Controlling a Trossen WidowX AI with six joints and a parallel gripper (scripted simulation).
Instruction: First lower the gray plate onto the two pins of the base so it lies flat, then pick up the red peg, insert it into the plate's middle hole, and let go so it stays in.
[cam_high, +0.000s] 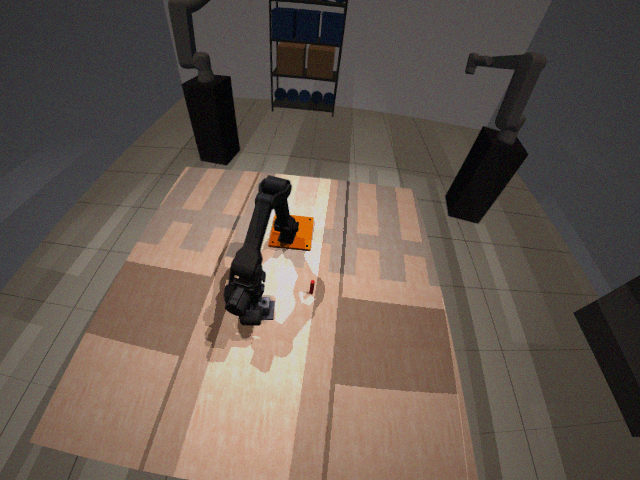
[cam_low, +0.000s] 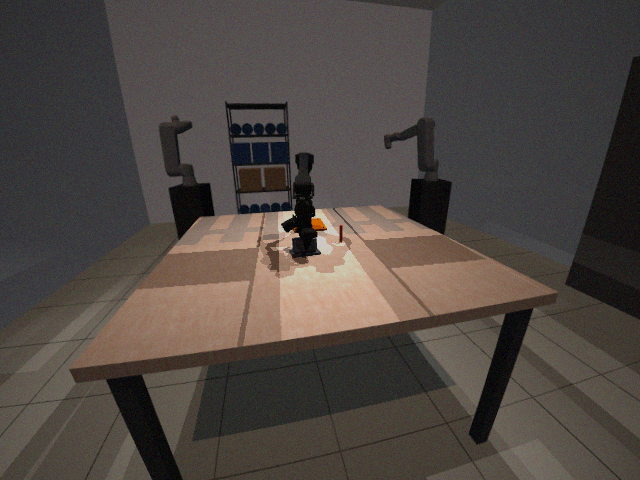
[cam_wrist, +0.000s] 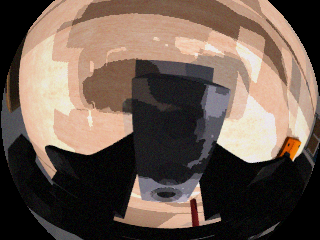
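My gripper is shut on the gray plate, which spans the space between the dark fingers. One round hole shows at the plate's near end in the wrist view. The plate is over the dark gray base; a strip of the base shows past the plate's far end. The pins are hidden, and I cannot tell whether the plate touches them. The red peg stands upright on the table, to the right of the base in the top and exterior views, clear of the gripper.
The orange mounting plate is under my arm's foot, behind the base. Patchy shadows cross the wooden table. Two gray arms on black pedestals and a shelf rack stand beyond the table.
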